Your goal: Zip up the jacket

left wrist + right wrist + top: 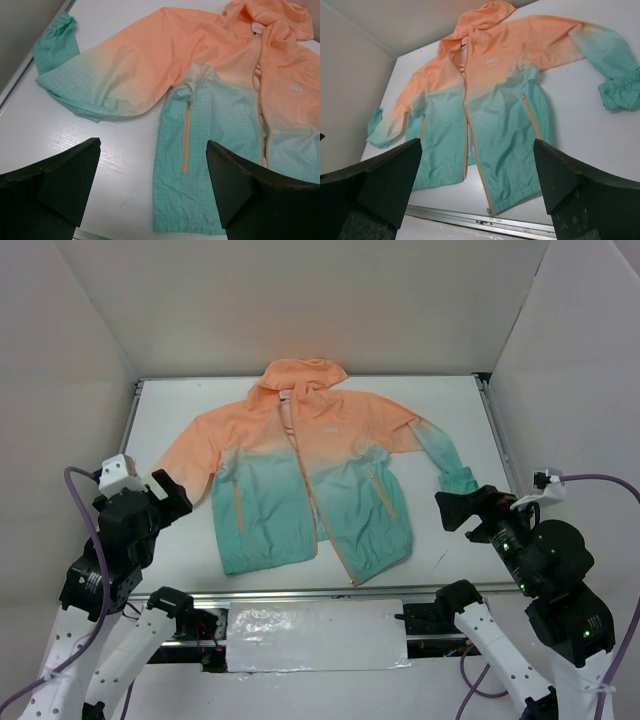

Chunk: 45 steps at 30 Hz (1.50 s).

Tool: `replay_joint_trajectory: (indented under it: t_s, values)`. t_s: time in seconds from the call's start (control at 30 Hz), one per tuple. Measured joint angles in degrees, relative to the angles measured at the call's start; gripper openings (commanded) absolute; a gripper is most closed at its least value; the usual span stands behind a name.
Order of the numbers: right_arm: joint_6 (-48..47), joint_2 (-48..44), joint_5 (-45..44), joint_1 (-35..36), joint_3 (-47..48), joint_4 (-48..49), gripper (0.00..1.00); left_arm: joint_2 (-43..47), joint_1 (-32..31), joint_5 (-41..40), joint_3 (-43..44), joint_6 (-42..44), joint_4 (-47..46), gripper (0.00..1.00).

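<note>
The jacket [270, 490] lies flat, front up, on the white table, peach hood at the far side and teal hem toward me. Its orange front zipper [303, 475] is undone; the two front panels part at the hem, and the slider [490, 213] hangs at the bottom corner of the right panel. My left gripper [170, 495] hovers open left of the jacket; in the left wrist view its fingertips [153, 145] frame the left panel [215, 115] and its pocket zip. My right gripper [455, 508] is open, right of the hem; its wrist view looks over the whole jacket [505, 115].
A metal rail [300, 592] runs along the table's near edge, just past the hem. A white taped plate [315, 632] sits between the arm bases. White walls close in the table on the left, right and back.
</note>
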State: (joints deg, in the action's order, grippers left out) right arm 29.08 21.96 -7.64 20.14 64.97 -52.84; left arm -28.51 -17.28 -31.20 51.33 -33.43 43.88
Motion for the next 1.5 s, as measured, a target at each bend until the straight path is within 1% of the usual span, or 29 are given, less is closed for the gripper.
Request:
replay_joint_trajectory:
  t_s: [0.2, 0.33, 0.43, 0.5, 0.57, 0.67, 0.77, 0.83, 0.87, 0.9, 0.93, 0.97, 1.0, 1.03, 1.1, 1.13, 1.17, 1.23, 1.27, 1.3, 1.5]
  values:
    - [-0.02, -0.24, -0.52, -0.02, 0.31, -0.83, 1.00, 2.80, 0.00, 0.02, -0.07, 0.00, -0.26, 0.99]
    - [-0.52, -1.42, 2.10, -0.02, 0.26, -0.68, 1.00, 3.48, 0.00, 0.24, -0.07, 0.02, -0.66, 0.99]
    - [-0.92, -1.31, 8.59, -0.02, -0.81, 1.05, 1.00, 2.86, 0.00, 1.62, -0.07, 0.07, -0.72, 0.99]
    - [-0.76, -0.09, 14.47, -0.02, -2.93, 3.02, 1.00, 1.92, 0.00, 3.08, -0.07, 0.04, -0.79, 0.99]
    - [-0.07, 2.27, 19.78, -0.02, -5.92, 5.75, 1.00, 0.90, 0.00, 4.66, -0.07, 0.04, -0.96, 0.99]
    - [2.14, 9.18, 29.00, 0.26, -11.91, 11.82, 1.00, -0.59, 0.00, 7.74, -0.07, -0.11, -1.14, 0.99]
    - [4.50, 15.30, 33.05, 1.44, -17.55, 17.18, 1.00, -2.49, 0.00, 12.66, -0.09, -1.38, -1.62, 0.99]
    - [5.90, 17.90, 33.90, 1.95, -20.37, 19.06, 1.00, -4.66, -0.24, 17.66, -0.83, -3.04, -3.43, 0.99]
    - [6.51, 18.45, 33.92, 2.05, -21.20, 19.30, 1.00, -5.79, -1.44, 19.43, -2.03, -4.52, -5.11, 0.99]
    - [7.02, 18.51, 33.48, 2.12, -21.53, 19.34, 1.00, -6.97, -4.04, 20.06, -3.50, -6.03, -6.56, 0.99]
    - [7.34, 18.29, 32.85, 2.12, -21.55, 19.54, 1.00, -8.74, -7.93, 19.89, -4.94, -7.76, -7.48, 0.99]
    - [7.50, 17.75, 32.02, 2.16, -21.53, 19.98, 1.00, -11.06, -13.55, 19.28, -5.99, -10.45, -7.65, 0.99]
    - [7.52, 17.16, 31.19, 2.19, -21.46, 20.11, 1.00, -14.40, -20.61, 16.46, -6.36, -12.85, -7.65, 1.00]
    - [7.48, 16.50, 29.81, 2.25, -21.27, 20.00, 1.00, -19.56, -29.20, 12.90, -5.60, -16.00, -7.21, 0.99]
    - [7.37, 15.45, 27.39, 2.36, -20.57, 19.30, 1.00, -30.10, -40.24, 8.13, -1.60, -21.75, -4.52, 0.99]
    - [7.23, 15.02, 26.34, 2.38, -20.13, 18.84, 1.00, -36.54, -44.19, 5.99, 1.29, -24.72, -3.78, 0.99]
    - [7.04, 14.64, 25.59, 2.38, -19.82, 18.56, 1.00, -41.57, -46.53, 4.33, 3.39, -27.26, -3.65, 0.97]
    - [6.75, 13.57, 24.11, 2.38, -19.39, 17.70, 1.00, -48.52, -48.81, 1.73, 6.19, -31.12, -2.58, 0.91]
    - [6.47, 12.83, 23.34, 2.38, -19.26, 17.05, 1.00, -50.93, -49.35, 0.87, 6.91, -32.35, -2.64, 0.80]
    - [6.21, 12.17, 22.75, 2.38, -19.21, 16.48, 1.00, -52.89, -49.66, 0.17, 7.37, -33.48, -2.73, 0.78]
    - [4.57, 8.98, 21.35, 2.43, -18.75, 13.44, 1.00, -60.96, -49.81, -2.73, 11.63, -36.24, -1.92, 0.78]
